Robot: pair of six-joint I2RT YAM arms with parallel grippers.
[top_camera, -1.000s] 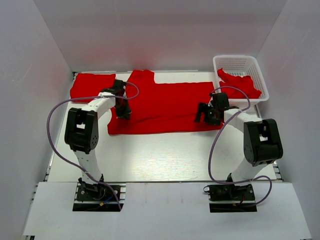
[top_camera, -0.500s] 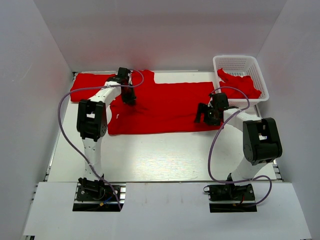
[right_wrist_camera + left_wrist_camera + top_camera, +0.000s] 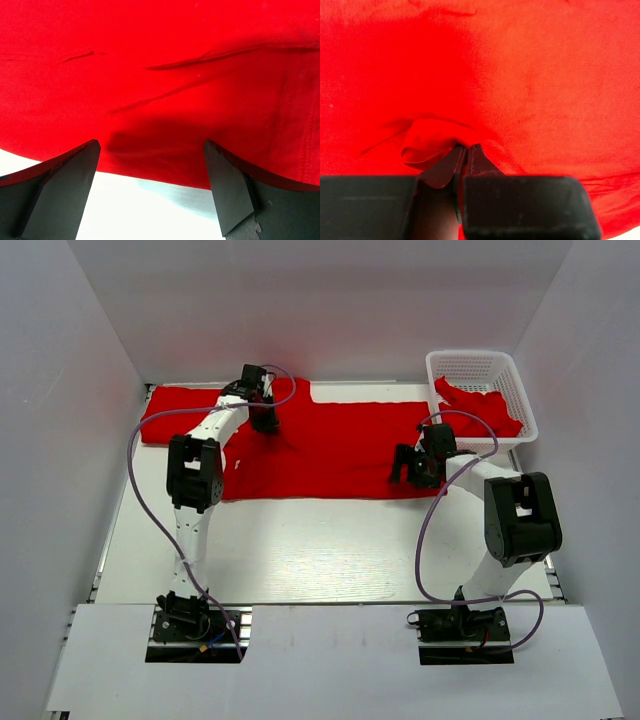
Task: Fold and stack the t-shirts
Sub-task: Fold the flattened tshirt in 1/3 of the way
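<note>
L gripper, jaws nearly together, pinches a tuck of the red t-shirt spread across far centre of the table, R gripper spread wide over its near-right hem; fold step apparently in hand, next prob. needs a clean carry-over.

Mid-frame, spread t-shirt lies on surface. Your left pincer over its upper-left part, right pincer at right edge. Second t-shirt upper left; basket upper right holds third t-shirt.

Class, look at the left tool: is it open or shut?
Shut: in the wrist view the left tool pinches a raised fold of the spread t-shirt.
</note>
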